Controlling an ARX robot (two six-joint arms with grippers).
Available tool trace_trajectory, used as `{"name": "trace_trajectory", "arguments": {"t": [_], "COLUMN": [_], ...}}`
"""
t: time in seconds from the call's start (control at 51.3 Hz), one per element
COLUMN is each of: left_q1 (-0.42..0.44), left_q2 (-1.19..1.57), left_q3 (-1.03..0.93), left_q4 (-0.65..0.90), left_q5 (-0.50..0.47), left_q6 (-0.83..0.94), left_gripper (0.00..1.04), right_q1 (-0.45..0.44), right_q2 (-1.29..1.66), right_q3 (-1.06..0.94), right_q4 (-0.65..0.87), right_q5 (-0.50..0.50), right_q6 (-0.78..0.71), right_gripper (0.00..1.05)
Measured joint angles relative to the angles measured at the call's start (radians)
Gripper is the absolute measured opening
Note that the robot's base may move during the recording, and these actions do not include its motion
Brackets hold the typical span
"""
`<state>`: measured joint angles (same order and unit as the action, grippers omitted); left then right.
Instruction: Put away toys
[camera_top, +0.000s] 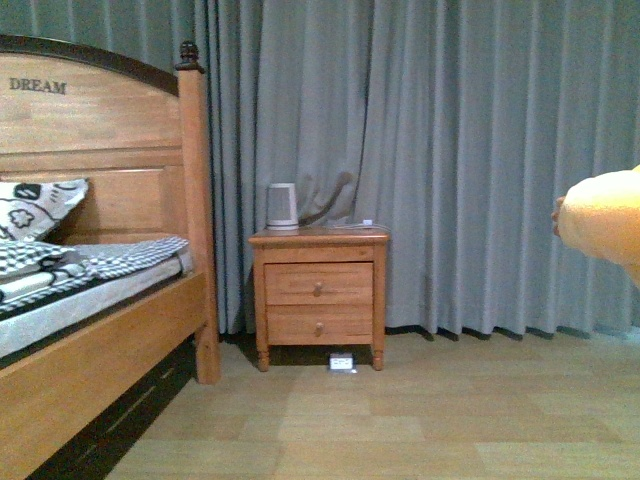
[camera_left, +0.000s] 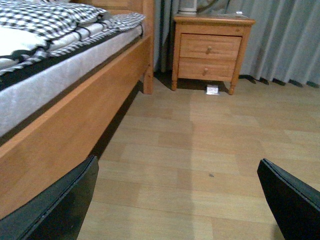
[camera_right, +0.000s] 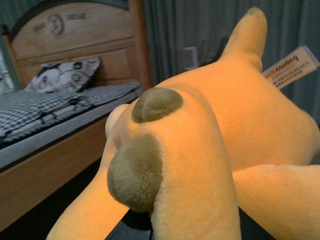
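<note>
The yellow-orange plush toy (camera_right: 220, 130) fills the right wrist view, with brownish patches and a white tag (camera_right: 290, 67). My right gripper (camera_right: 185, 227) is shut on the plush toy; its dark fingers are mostly hidden under the plush. In the front view a rounded part of the plush toy (camera_top: 605, 222) pokes in at the right edge, held up in the air. My left gripper (camera_left: 185, 200) is open low over the wooden floor (camera_left: 200, 145), with nothing between its dark fingers (camera_left: 60, 205).
A wooden bed (camera_top: 110, 330) with checked bedding and a pillow (camera_top: 35, 205) stands at the left. A wooden nightstand (camera_top: 318, 295) with a white device (camera_top: 282, 207) on top stands against the grey curtain (camera_top: 450, 150). A small white item (camera_top: 342, 362) lies under it.
</note>
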<state>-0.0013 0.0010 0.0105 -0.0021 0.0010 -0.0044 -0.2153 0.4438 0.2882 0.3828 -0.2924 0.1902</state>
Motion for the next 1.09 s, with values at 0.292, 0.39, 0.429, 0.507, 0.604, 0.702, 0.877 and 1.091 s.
{"name": "trace_trajectory", "arguments": {"t": [0.292, 0.39, 0.429, 0.507, 0.604, 0.702, 0.877, 1.091], "left_q1": [0.0, 0.0, 0.0, 0.0, 0.0, 0.0, 0.0, 0.0], "left_q2": [0.0, 0.0, 0.0, 0.0, 0.0, 0.0, 0.0, 0.0], "left_q3": [0.0, 0.0, 0.0, 0.0, 0.0, 0.0, 0.0, 0.0], "left_q4": [0.0, 0.0, 0.0, 0.0, 0.0, 0.0, 0.0, 0.0], "left_q5": [-0.002, -0.002, -0.001, -0.002, -0.005, 0.003, -0.001, -0.002], "left_q6": [0.0, 0.0, 0.0, 0.0, 0.0, 0.0, 0.0, 0.0], "left_gripper": [0.99, 0.99, 0.99, 0.99, 0.99, 0.99, 0.99, 0.99], "right_q1": [0.002, 0.002, 0.002, 0.002, 0.002, 0.0, 0.0, 0.002], "right_q2": [-0.004, -0.004, -0.004, -0.003, -0.001, -0.001, -0.003, -0.004], "right_q3": [0.0, 0.0, 0.0, 0.0, 0.0, 0.0, 0.0, 0.0], "right_q4": [0.0, 0.0, 0.0, 0.0, 0.0, 0.0, 0.0, 0.0], "right_q5": [-0.01, -0.009, -0.009, -0.01, -0.016, 0.0, -0.005, -0.01], "right_q6": [0.0, 0.0, 0.0, 0.0, 0.0, 0.0, 0.0, 0.0], "right_gripper": [0.17, 0.17, 0.17, 0.17, 0.17, 0.17, 0.17, 0.17]}}
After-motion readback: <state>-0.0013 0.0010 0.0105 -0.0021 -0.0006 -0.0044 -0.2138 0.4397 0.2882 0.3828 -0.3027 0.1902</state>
